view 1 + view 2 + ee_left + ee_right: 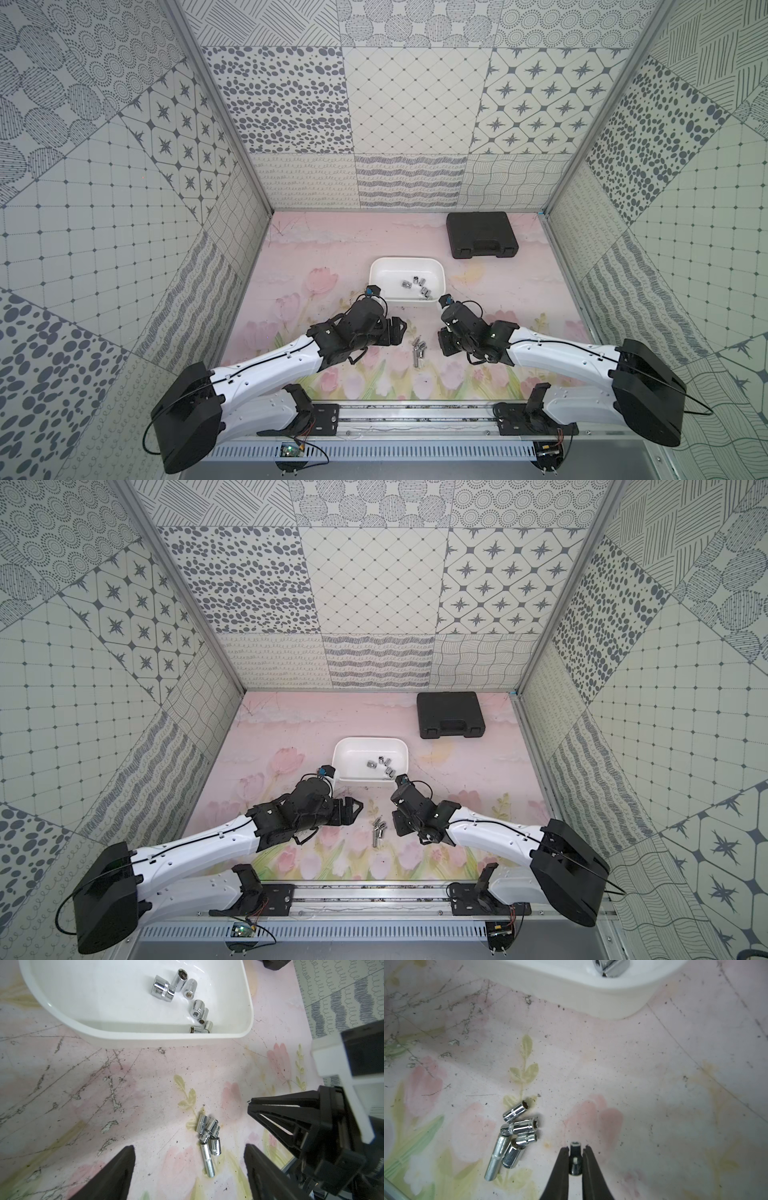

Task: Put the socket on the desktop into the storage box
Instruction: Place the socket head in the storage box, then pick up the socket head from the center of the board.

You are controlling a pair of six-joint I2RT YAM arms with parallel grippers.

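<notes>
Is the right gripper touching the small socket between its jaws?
Touching. The right wrist view shows the right gripper closed on the small socket, gripping both sides, no gap.

Socket cluster (418,351) on desktop (316,249), storage box (384,276) behind (sockets (417,286) inside), case (481,235) back right

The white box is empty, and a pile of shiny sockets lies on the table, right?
No, the white box holds several sockets, as the left wrist view shows. A pile of sockets does lie on the table.
</notes>
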